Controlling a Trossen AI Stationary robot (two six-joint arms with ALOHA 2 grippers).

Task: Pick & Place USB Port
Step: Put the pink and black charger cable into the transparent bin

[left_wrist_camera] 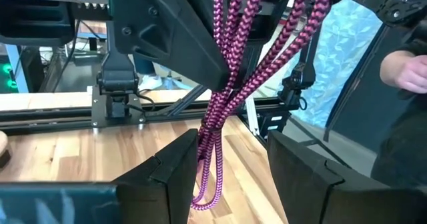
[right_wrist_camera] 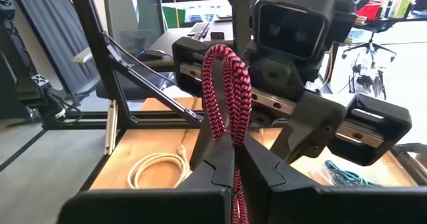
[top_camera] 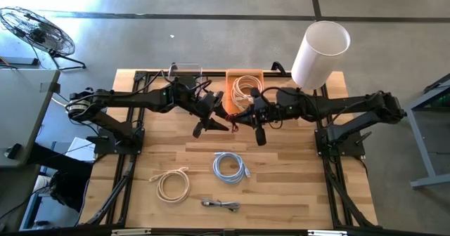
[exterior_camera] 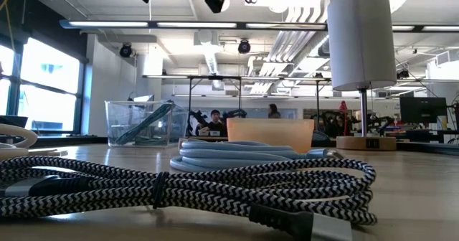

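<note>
The right gripper (right_wrist_camera: 235, 159) is closed tight on a braided red-and-black cable (right_wrist_camera: 225, 97), held up off the tabletop (top_camera: 281, 173) near its centre, at about 6 o'clock from the orange bin (top_camera: 245, 78). The cable's long axis hangs nearly vertical, looped above the right gripper and trailing below it. The left gripper (left_wrist_camera: 227, 164) faces it with its fingers partly open, the hanging strands running down between them without being pinched; it lies just at 9 o'clock of the right gripper, so a handover looks closest. The cable is woven and limp, likely to swing. On the wood tabletop lie a blue coil (top_camera: 230, 167), a cream coil (top_camera: 172, 182) and a grey cable (top_camera: 220, 204). A clear bin (top_camera: 184, 70) sits at 9 o'clock of the orange one.
</note>
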